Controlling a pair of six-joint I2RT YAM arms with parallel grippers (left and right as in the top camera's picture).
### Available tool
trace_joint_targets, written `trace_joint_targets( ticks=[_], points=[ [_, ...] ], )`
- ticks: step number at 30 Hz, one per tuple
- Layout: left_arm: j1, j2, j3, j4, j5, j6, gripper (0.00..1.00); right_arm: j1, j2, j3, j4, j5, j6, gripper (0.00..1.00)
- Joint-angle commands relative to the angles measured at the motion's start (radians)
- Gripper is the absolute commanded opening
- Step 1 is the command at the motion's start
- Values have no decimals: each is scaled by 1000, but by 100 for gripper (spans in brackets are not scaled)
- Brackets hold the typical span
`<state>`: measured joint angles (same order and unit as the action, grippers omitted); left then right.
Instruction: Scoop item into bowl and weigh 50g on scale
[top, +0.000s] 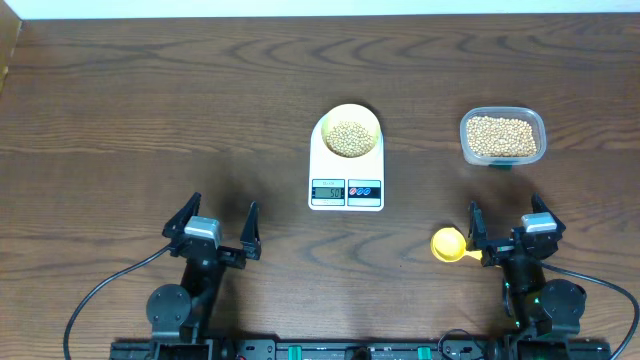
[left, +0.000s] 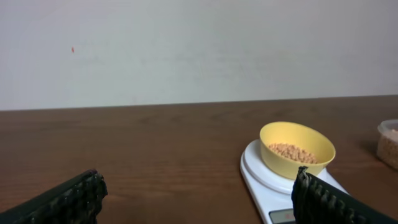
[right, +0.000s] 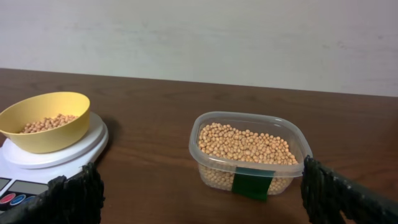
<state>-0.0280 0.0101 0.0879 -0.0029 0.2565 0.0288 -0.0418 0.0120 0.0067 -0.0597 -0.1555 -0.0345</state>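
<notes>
The pale yellow bowl (top: 349, 133) sits on the white scale (top: 347, 180) and holds a layer of beans (top: 348, 139). The scale's display (top: 328, 190) is lit. More beans fill the clear tub (top: 502, 137) at the right. My left gripper (top: 220, 222) is open and empty near the front left. My right gripper (top: 507, 222) is open and empty near the front right, next to the yellow scoop (top: 448, 244) lying on the table. The bowl (left: 297, 149) on the scale (left: 267, 180) shows just beyond the left gripper's right fingertip. The tub (right: 250, 152) lies ahead of the right fingers (right: 202, 190), the bowl (right: 45, 121) to its left.
Cables run from both grippers outward to the table's front edge (top: 320, 345). A green label (right: 252, 183) is on the tub's near wall. A pale wall stands behind the table's far edge.
</notes>
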Motion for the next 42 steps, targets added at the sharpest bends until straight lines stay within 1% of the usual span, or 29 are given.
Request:
trace_joint_targets(
  ticks=[1, 9, 18, 29, 31, 34, 36, 42],
  points=[
    [-2, -9, -32, 20, -33, -5, 98, 7, -6, -1, -5, 11, -12, 99],
    [-1, -9, -84, 18, -34, -5, 98, 7, -6, -1, -5, 11, -12, 99],
    [24, -9, -84, -49, -33, -5, 98, 7, -6, -1, -5, 11, -12, 99],
    [42, -9, -84, -52, -32, -6, 98, 7, -6, -1, -5, 11, -12, 99],
    [42, -9, -84, -52, -30, -23, 98, 7, -6, -1, -5, 11, -12, 99],
    [40, -9, -84, -51, -31, -86, 98, 7, -6, -1, -5, 11, -12, 99],
    [34, -9, -84, -51, -48, -94, 98, 7, -6, -1, -5, 11, -12, 99],
    [13, -9, -84, -61, -167, -93, 98, 7, -6, -1, -5, 11, -12, 99]
  ],
)
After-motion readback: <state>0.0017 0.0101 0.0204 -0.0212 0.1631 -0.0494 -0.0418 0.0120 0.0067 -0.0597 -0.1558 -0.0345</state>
